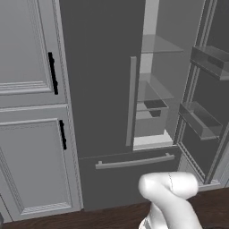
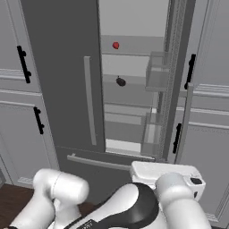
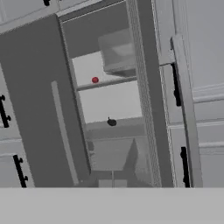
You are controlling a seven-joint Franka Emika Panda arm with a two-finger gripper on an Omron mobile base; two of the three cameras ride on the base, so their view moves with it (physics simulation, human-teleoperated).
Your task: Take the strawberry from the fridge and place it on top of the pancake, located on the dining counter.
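The fridge (image 2: 62, 76) stands with its right door swung open, the strawberry (image 2: 116, 45) sitting on an upper shelf above the small dark vegetable (image 2: 120, 82) one shelf down, while the robot's claw is pressed together, holding nothing.

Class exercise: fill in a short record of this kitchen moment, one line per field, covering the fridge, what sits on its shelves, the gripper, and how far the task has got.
fridge: right door swung open, left door shut, bottom drawer shut
strawberry: on an upper shelf inside
dark oblong vegetable: on the shelf below the strawberry
gripper: shut, holding nothing
cabinets: light grey, black handles, closed
task stage: strawberry not yet picked up
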